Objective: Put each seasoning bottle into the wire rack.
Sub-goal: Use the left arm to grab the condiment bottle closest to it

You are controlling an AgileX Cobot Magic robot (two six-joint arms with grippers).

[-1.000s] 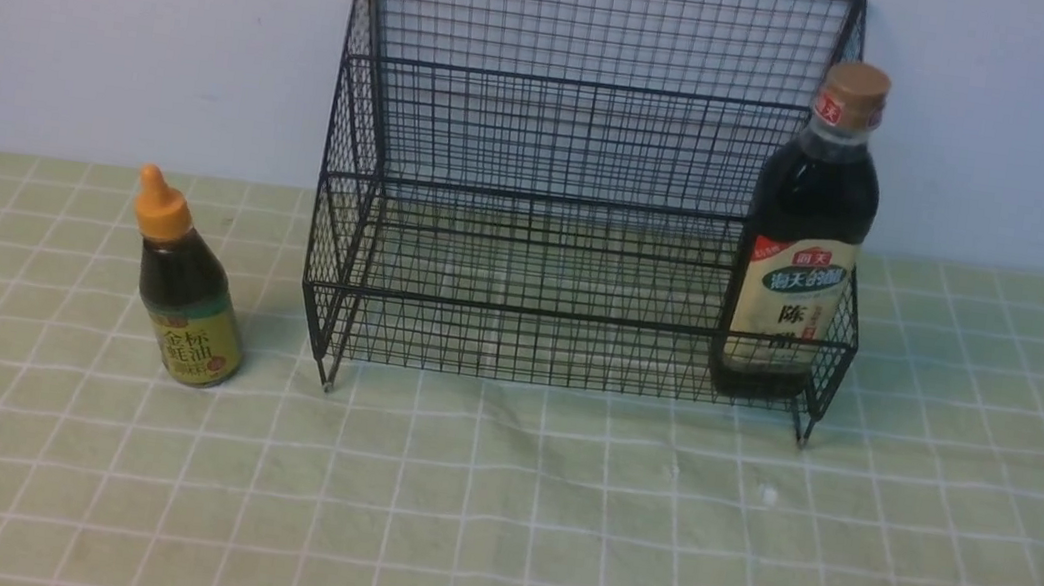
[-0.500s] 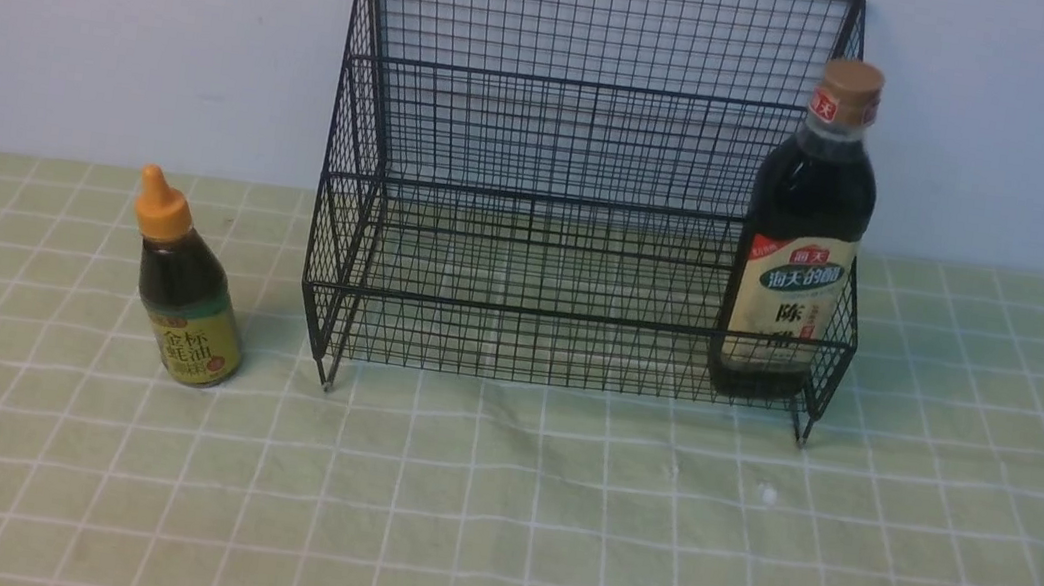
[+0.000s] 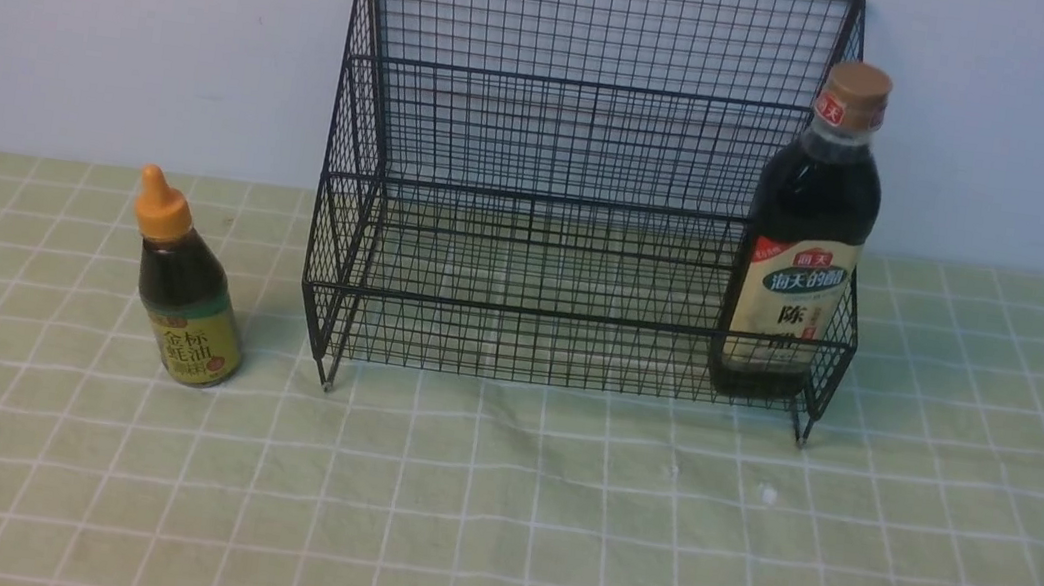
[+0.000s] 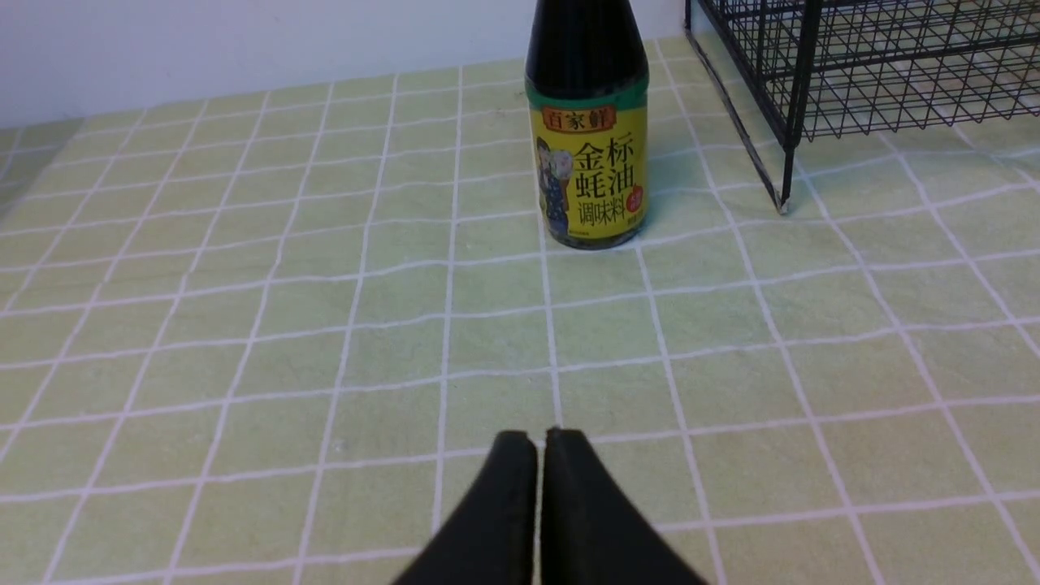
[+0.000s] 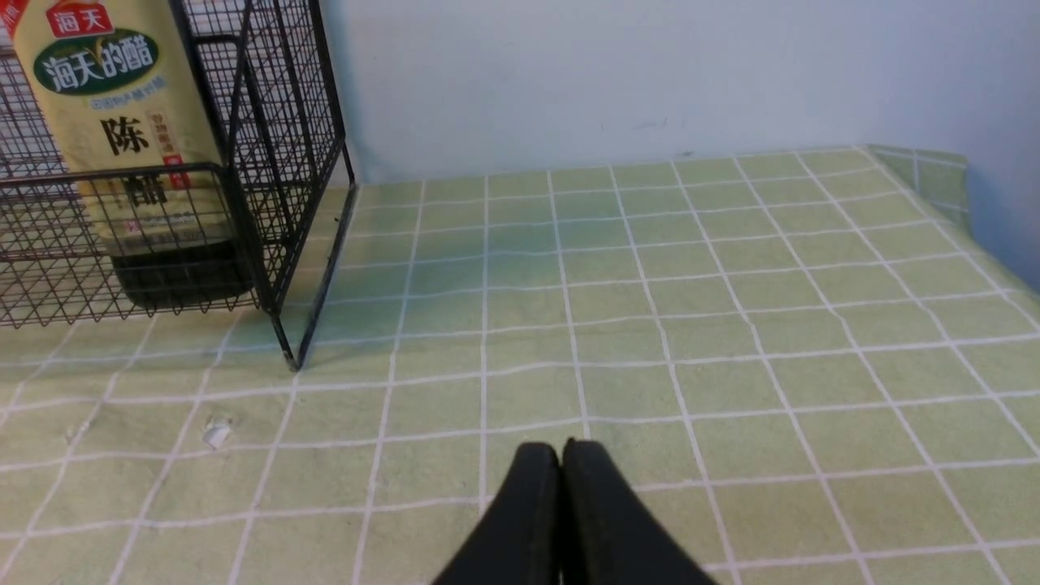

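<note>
The black wire rack [image 3: 569, 87] stands at the back middle of the table. Upright in the right end of its lower tier is the tall seasoning bottle [image 3: 806, 240] with tan cap and cream label, which also shows in the right wrist view [image 5: 122, 138]. The short bottle [image 3: 185, 289] with orange pointed cap stands on the cloth left of the rack; its yellow label [image 4: 591, 175] faces the left wrist camera. My left gripper [image 4: 540, 439] is shut and empty, well short of the short bottle. My right gripper [image 5: 561, 451] is shut and empty, away from the rack's foot [image 5: 288, 361].
A green checked cloth [image 3: 491, 531] covers the table, with a pale wall behind. A few small white specks [image 3: 766, 492] lie on the cloth in front of the rack. The cloth's far right corner [image 5: 934, 162] shows in the right wrist view.
The tall bottle's top swayed a little left and back again inside the rack. Nothing else has moved.
</note>
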